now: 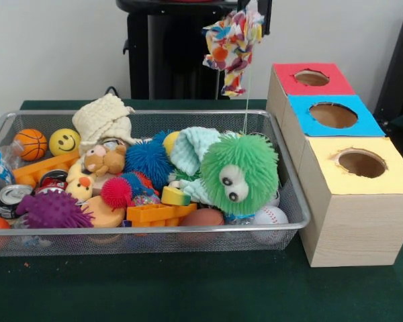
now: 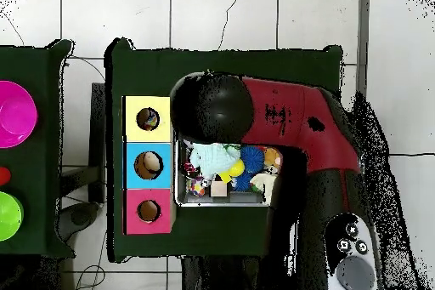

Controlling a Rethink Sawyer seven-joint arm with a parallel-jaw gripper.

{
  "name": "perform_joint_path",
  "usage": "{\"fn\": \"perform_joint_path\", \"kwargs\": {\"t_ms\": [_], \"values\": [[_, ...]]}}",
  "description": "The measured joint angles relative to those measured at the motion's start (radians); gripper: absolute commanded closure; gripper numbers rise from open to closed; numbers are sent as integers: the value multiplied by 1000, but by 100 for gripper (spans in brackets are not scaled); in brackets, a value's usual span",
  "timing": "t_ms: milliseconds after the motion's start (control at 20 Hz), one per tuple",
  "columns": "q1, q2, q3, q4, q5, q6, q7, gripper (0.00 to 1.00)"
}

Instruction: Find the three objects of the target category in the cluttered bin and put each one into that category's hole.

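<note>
A cloth with a bright multicoloured pattern (image 1: 233,44) hangs in the air above the far right corner of the wire mesh bin (image 1: 148,231). It dangles from my gripper (image 1: 255,12), which shows only as dark tips at the top edge and is shut on the cloth's upper end. In the bin lie a white knitted cloth (image 1: 104,117) and a mint cloth (image 1: 193,149). To the right stands a row of boxes with a red hole (image 1: 311,78), a blue hole (image 1: 333,115) and a yellow hole (image 1: 361,163). In the overhead view my arm (image 2: 280,121) covers the gripper.
The bin is crowded: a green fuzzy toy with eyes (image 1: 240,173), a blue spiky ball (image 1: 148,159), a purple spiky ball (image 1: 52,210), a small basketball (image 1: 31,143), a smiley ball (image 1: 64,141), a baseball (image 1: 271,215), orange blocks (image 1: 156,215). Pink and green bowls (image 2: 15,113) sit on a side table.
</note>
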Motion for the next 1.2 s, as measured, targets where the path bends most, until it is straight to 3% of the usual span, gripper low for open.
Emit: {"fn": "perform_joint_path", "kwargs": {"t_ms": [100, 300, 350, 550, 650, 750, 850, 1000, 1050, 1200], "values": [[2, 8, -1, -12, 0, 89, 0, 100], [5, 17, 1, -109, -2, 458, 0, 100], [5, 18, 1, -121, -2, 497, 0, 100], [5, 24, 2, -251, -2, 854, 0, 100], [5, 24, 2, -278, -2, 901, 0, 100], [6, 19, 2, -313, -2, 930, 0, 100], [6, 8, 2, -327, -1, 899, 0, 100], [6, -10, 0, -309, 0, 775, 0, 100], [6, -19, -2, -284, -1, 679, 0, 100], [6, -30, -5, -236, -1, 517, 0, 100]]}}
